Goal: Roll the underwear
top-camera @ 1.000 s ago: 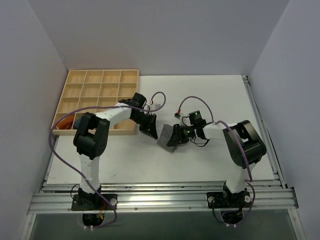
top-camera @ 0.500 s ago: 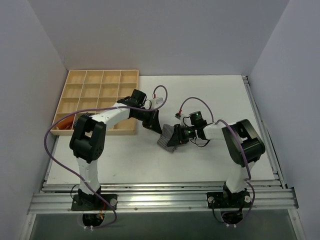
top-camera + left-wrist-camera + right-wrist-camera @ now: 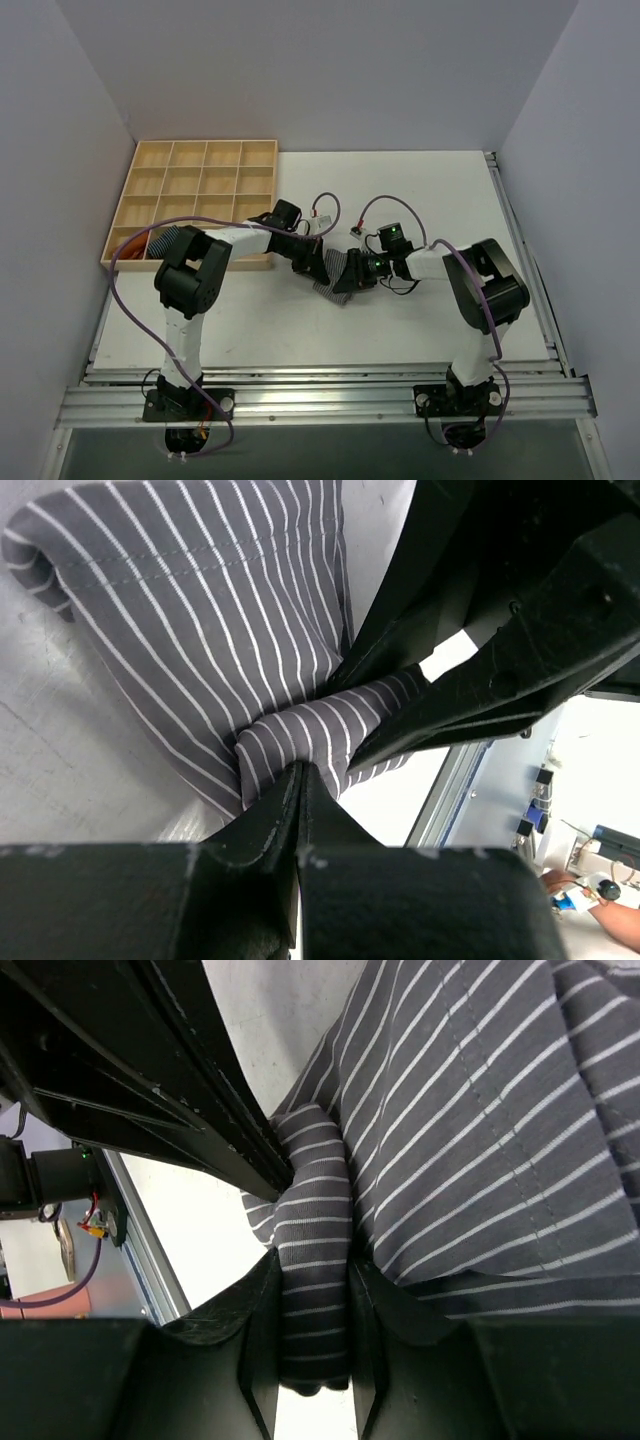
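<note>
At the middle of the white table [image 3: 430, 200] lies the underwear [image 3: 200, 610], grey with thin white stripes, between both grippers. The right gripper [image 3: 313, 1300] has its fingers clamped on a raised fold of the cloth. The left gripper [image 3: 300, 775] has its fingers pressed together, pinching the end of the same fold.

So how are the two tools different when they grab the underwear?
The left tool is squeezed nearly flat, nipping only a thin edge of the underwear; the right tool stands wider, with a thick fold bunched inside it. The left tool points in from the left, the right tool from the right. Both are black and hold the same grey, white-striped underwear.
</note>
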Tool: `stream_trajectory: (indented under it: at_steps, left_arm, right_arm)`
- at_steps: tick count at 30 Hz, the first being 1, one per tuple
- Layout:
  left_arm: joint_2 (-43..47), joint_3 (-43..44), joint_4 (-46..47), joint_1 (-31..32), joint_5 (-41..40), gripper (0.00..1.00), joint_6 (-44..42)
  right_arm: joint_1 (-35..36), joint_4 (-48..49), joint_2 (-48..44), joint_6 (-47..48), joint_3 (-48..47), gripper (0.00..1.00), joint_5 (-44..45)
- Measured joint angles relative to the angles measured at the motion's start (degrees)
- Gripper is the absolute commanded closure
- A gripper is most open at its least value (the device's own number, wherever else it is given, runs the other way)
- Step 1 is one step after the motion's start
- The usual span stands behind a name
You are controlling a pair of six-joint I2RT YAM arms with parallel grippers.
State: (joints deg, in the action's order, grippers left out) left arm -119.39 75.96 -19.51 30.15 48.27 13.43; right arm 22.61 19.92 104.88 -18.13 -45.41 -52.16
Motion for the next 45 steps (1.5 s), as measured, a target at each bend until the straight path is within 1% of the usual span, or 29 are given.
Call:
stream_trajectory:
  at_steps: [3, 6, 9, 12, 14, 21, 24, 28, 31, 33, 40, 43, 45]
  left_arm:
    - [0.00, -0.28, 1.64, 0.17, -0.28, 0.97, 1.14]
    - [-0.02, -0.57, 2.40, 0.17, -0.61, 0.98, 2.10]
    - [-0.22, -0.79, 3.08, 0.17, -0.61, 0.98, 2.91]
    - [-0.74, -0.79, 3.98, 0.26, -0.07, 0.98, 3.69]
    - [-1.16, -0.79, 4.79, 0.48, 0.42, 0.98, 4.22]
    - [-1.84, -0.70, 5.86, 0.94, 1.46, 0.98, 4.46]
    - [-2.12, -0.50, 5.92, 0.94, 1.86, 0.98, 4.48]
    - [-2.36, 0.00, 5.40, 0.98, 1.97, 0.98, 4.39]
    - [-2.45, 0.48, 4.52, 1.05, 1.90, 0.98, 3.91]
    - [-2.47, 0.72, 3.98, 1.09, 1.84, 0.98, 3.41]
    - [-2.47, 1.01, 2.97, 1.27, 1.73, 0.98, 1.79]
    - [-2.47, 1.03, 2.69, 1.27, 1.97, 0.98, 1.16]
    - [-2.47, 1.03, 2.08, 1.29, 2.29, 0.98, 0.68]
  right_arm:
    - [0.09, -0.11, -0.24, -0.76, 0.00, 0.71, 0.33]
    - [0.35, -0.39, -0.70, -1.55, -0.02, 0.62, 0.90]
    - [0.72, -1.25, -1.84, -2.03, -0.07, 0.60, 2.67]
    - [1.18, -3.15, -3.87, -2.29, -0.07, 0.54, 6.67]
    - [1.16, -4.46, -5.14, -2.27, -0.15, 0.54, 9.40]
    - [1.05, -9.16, -9.18, -2.27, -0.26, 0.47, 19.67]
    - [1.05, -12.66, -12.00, -1.79, -0.26, 0.47, 24.11]
    - [1.11, -16.65, -16.22, -0.07, -0.28, 0.46, 28.59]
    - [2.29, -18.75, -19.50, 2.40, -0.37, 0.42, 32.22]
    - [5.14, -18.95, -21.33, 4.83, -0.48, 0.39, 35.74]
    - [20.68, -18.97, -22.60, 14.27, -1.64, 0.36, 44.59]
    - [25.22, -18.80, -22.49, 17.88, -1.75, 0.35, 49.86]
    - [26.62, -18.88, -21.68, 20.11, -2.08, 0.35, 52.87]
